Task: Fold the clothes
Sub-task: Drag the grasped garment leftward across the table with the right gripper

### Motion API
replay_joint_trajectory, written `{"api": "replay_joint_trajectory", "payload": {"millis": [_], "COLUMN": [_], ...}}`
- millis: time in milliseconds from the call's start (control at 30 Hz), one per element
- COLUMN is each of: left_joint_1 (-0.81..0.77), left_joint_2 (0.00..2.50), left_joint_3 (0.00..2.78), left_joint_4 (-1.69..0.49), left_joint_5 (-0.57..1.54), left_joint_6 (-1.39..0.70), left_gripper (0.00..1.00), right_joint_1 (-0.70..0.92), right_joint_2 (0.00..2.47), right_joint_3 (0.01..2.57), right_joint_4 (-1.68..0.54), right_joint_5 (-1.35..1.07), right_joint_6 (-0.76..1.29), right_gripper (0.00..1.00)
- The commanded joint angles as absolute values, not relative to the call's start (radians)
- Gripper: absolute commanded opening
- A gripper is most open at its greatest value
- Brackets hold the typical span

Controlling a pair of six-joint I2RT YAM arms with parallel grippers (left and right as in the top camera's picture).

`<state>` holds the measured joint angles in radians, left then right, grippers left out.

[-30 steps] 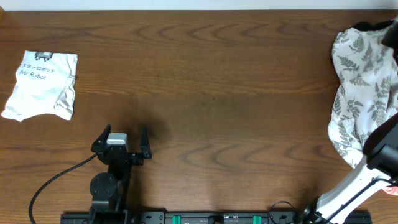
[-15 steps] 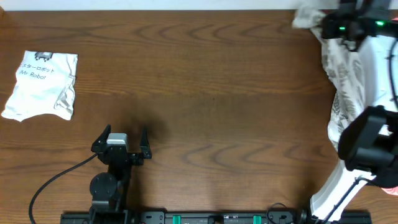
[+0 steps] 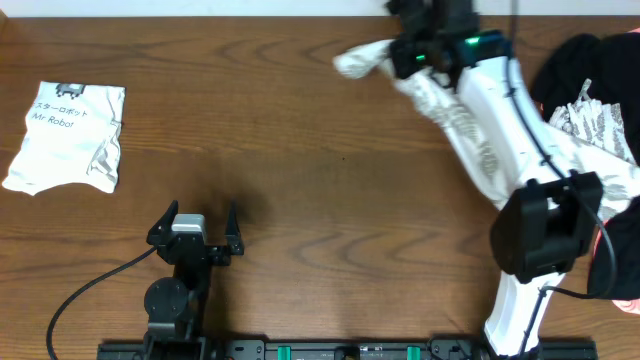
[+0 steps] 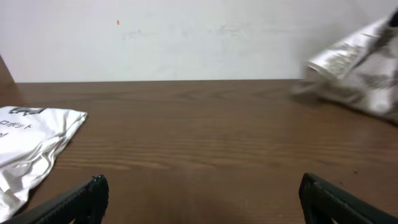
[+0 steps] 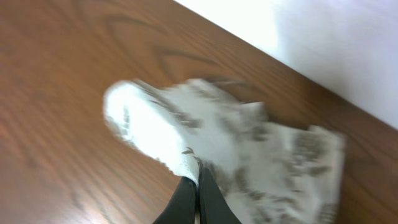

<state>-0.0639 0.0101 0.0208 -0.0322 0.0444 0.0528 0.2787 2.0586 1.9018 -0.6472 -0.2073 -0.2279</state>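
We see the right end effector clamped tight on the fern-print clothes at the far edge of the surface, left end effector gaping wide.

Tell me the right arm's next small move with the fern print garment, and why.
Probably pull leftward toward the middle of the table: the right tool is shut on the fern print garment near the far edge, and most fabric trails bunched at the right.
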Motion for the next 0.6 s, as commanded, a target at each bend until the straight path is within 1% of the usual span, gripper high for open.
{"api": "replay_joint_trajectory", "payload": {"millis": [0, 333, 567], "left_joint_1": [-0.069, -0.069, -0.069], "left_joint_2": [0.004, 0.004, 0.004], "left_joint_3": [0.004, 0.004, 0.004], "left_joint_4": [-0.071, -0.071, -0.071], "left_joint_5": [0.014, 0.014, 0.014], "left_joint_6": [0.059, 0.059, 0.059], "left_gripper": [0.98, 0.98, 0.98], "right_joint_1": [0.356, 0.560, 0.696], "right_joint_2": [2.064, 2.193, 2.240], "right_joint_3": [1.921, 1.921, 1.921], "right_joint_4": [-0.620, -0.503, -0.467], "right_joint_5": [-0.180, -0.184, -0.183], "right_joint_6": [-0.241, -0.258, -0.289], "right_gripper": [0.01, 0.01, 0.01]}}
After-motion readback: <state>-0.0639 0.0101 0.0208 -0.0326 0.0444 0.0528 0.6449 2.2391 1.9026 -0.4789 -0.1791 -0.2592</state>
